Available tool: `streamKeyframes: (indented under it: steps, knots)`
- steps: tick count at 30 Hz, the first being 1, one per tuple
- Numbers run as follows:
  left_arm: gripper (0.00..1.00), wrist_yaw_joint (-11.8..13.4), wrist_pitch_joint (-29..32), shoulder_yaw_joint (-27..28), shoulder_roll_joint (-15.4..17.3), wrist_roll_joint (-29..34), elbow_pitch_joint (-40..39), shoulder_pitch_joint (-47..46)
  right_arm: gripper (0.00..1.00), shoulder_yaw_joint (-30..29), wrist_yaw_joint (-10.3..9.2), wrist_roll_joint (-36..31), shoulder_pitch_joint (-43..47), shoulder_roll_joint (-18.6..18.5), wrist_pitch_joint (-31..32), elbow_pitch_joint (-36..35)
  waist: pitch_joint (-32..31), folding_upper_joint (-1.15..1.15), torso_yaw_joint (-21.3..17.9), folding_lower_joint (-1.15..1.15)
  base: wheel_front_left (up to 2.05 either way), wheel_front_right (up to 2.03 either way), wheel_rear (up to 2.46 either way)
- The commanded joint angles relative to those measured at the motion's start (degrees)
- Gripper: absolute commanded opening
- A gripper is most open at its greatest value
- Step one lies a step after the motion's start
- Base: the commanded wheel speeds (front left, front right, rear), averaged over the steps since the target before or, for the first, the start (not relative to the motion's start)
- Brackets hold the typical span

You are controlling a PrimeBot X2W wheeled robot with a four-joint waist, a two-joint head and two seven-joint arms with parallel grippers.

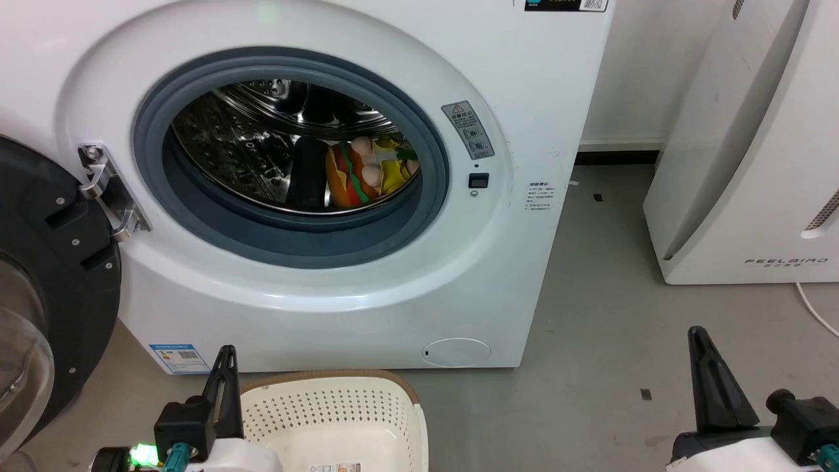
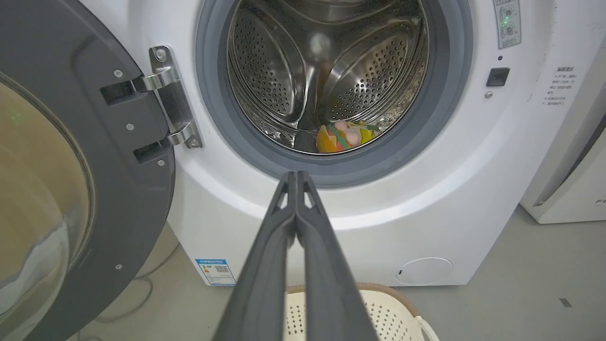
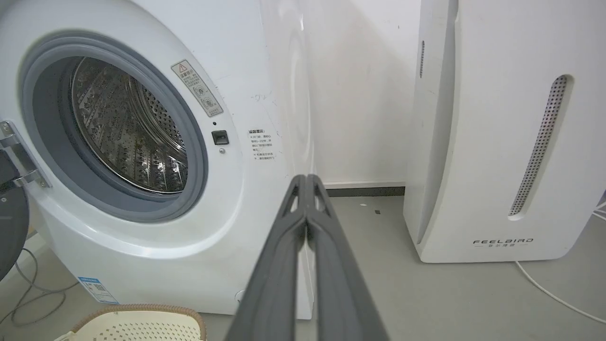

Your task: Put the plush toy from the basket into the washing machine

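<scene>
The plush toy [image 1: 362, 174], orange with green, yellow and red layers and pale pink knobs, lies inside the steel drum of the washing machine [image 1: 314, 288], low and to the right; the left wrist view has the plush toy [image 2: 343, 137] at the drum's bottom. The washer's door [image 1: 46, 295] hangs wide open at the left. The cream basket [image 1: 331, 419] stands on the floor before the washer, with a label on its bottom and no toy in it. My left gripper [image 1: 226, 357] is shut and holds nothing, beside the basket's left rim. My right gripper [image 1: 698, 337] is shut and holds nothing at the lower right.
A white slanted FEELBIRD appliance [image 1: 747, 144] stands to the right of the washer, with a white cable [image 1: 816, 308] on the grey floor beside it. Cables [image 3: 33, 303] lie on the floor under the open door.
</scene>
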Motion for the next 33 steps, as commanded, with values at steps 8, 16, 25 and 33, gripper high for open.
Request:
streamKeyframes:
  steps: [8,16,25,33]
  knots:
    - [0.0,-0.57,1.27,0.18,-0.52,0.6,-1.15,-0.24,0.0,0.37,-0.01,-0.95,-0.78,-0.01,1.28,-0.25,-0.05,0.0,0.06,0.0,0.0,0.0,0.0]
    - [0.0,-0.96,2.21,0.26,-0.73,0.77,-1.8,-0.31,0.0,0.59,-0.02,-1.63,-1.01,-0.01,2.22,-0.33,-0.09,0.0,0.12,0.0,0.0,0.0,0.0]
    - [0.0,-1.41,3.26,0.35,-0.97,0.97,-2.53,-0.39,0.0,0.83,-0.02,-2.39,-1.27,-0.01,3.28,-0.41,-0.14,0.0,0.18,0.0,0.0,0.0,0.0]
    - [0.0,-1.76,4.08,0.43,-1.16,1.12,-3.1,-0.45,0.0,1.02,-0.02,-2.98,-1.47,-0.01,4.11,-0.48,-0.18,0.0,0.23,0.0,0.0,0.0,0.0]
